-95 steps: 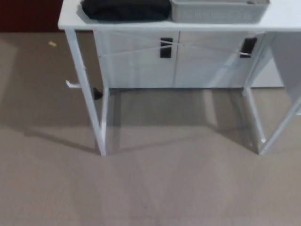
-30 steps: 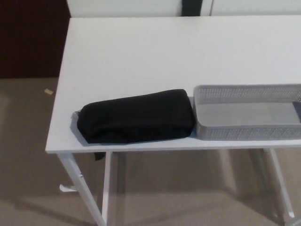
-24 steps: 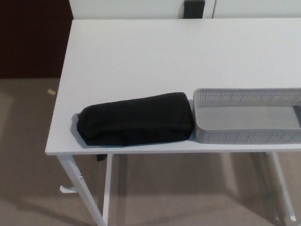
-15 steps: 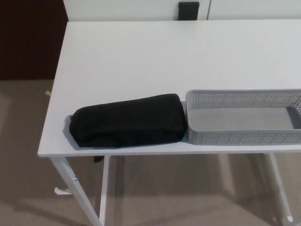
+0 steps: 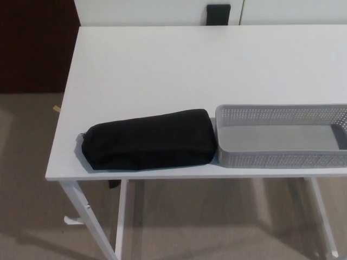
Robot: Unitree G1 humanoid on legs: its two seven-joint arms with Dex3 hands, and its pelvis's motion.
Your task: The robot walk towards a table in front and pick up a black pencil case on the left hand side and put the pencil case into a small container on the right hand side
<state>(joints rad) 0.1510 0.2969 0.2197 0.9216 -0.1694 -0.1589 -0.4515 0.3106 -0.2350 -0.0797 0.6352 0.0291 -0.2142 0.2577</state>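
A black pencil case [image 5: 149, 140] lies lengthwise near the front edge of the white table [image 5: 179, 70], left of centre. Its right end touches or nearly touches a grey perforated container [image 5: 282, 135], which sits at the front right and runs off the picture's right edge. The container looks empty inside. Neither of my hands shows in the head view.
White cabinet doors with a black handle [image 5: 218, 13] stand behind the table. A dark wall [image 5: 32, 49] is at the left, beige carpet [image 5: 27, 206] below. White table legs [image 5: 81, 216] come down at the front left and right.
The camera has closed in on the table since 3.2 s ago, so the tabletop now fills the view. Over the last second the picture only shifted slightly; case and container have not moved.
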